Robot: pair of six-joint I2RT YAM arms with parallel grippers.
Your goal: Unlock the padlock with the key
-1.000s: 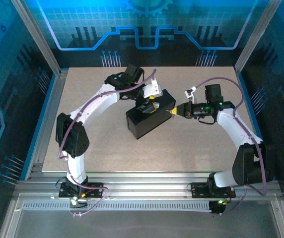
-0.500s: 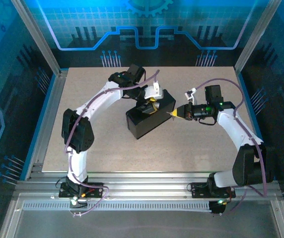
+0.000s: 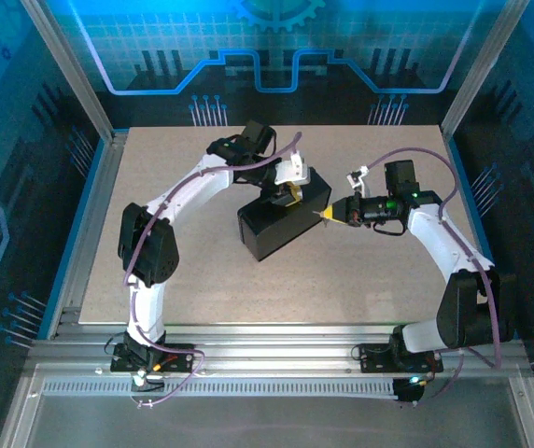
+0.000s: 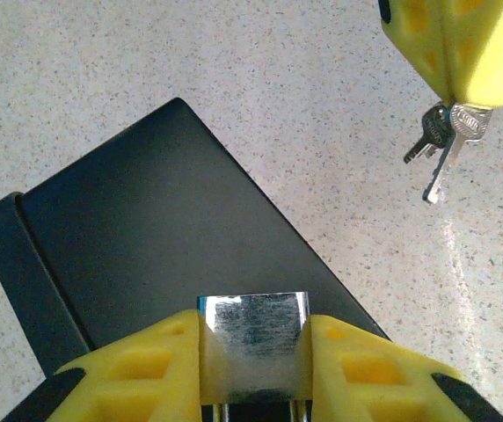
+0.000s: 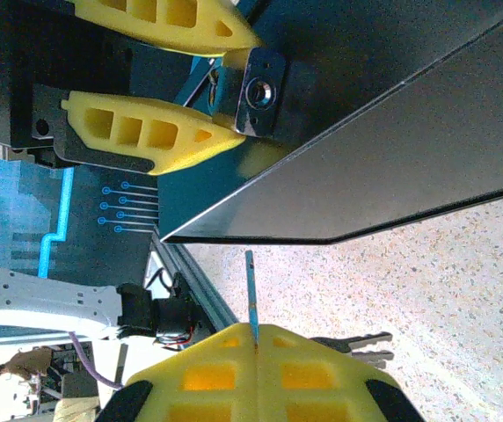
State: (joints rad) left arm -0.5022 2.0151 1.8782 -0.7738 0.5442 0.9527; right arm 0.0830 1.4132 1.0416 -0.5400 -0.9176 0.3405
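Reaching over a black rectangular box (image 3: 272, 231) that is lying near the middle of a speckled beige tabletop (image 3: 360, 280), the left gripper (image 3: 290, 193) is hovering at the box's 12 o'clock edge in the top view. It is clamping a small silvery metal padlock (image 4: 253, 347). In the left wrist view, its yellow foam fingers (image 4: 137, 369) are pressing against both sides of the lock's brushed body, at 6 o'clock in the picture, with the dark box lid lying beneath. The right gripper (image 3: 327, 214) is sitting at the box's 3 o'clock side and pointing toward 9 o'clock, at the left gripper. Its yellow fingers are pressing tightly together on a thin, pale silvery key (image 5: 251, 290). In the right wrist view, the key's blade is showing edge-on and sticking straight out of the seam between the fingertips, toward 12 o'clock. Two spare keys (image 5: 357, 345) are hanging beside those fingertips, at about 3 o'clock from the blade's base. The padlock's end face, with its round keyhole, is facing the right wrist camera at 12 o'clock from the key's tip. Key and padlock are not touching; a clear gap is showing between them, and the edge of the black box is crossing that gap in the picture.
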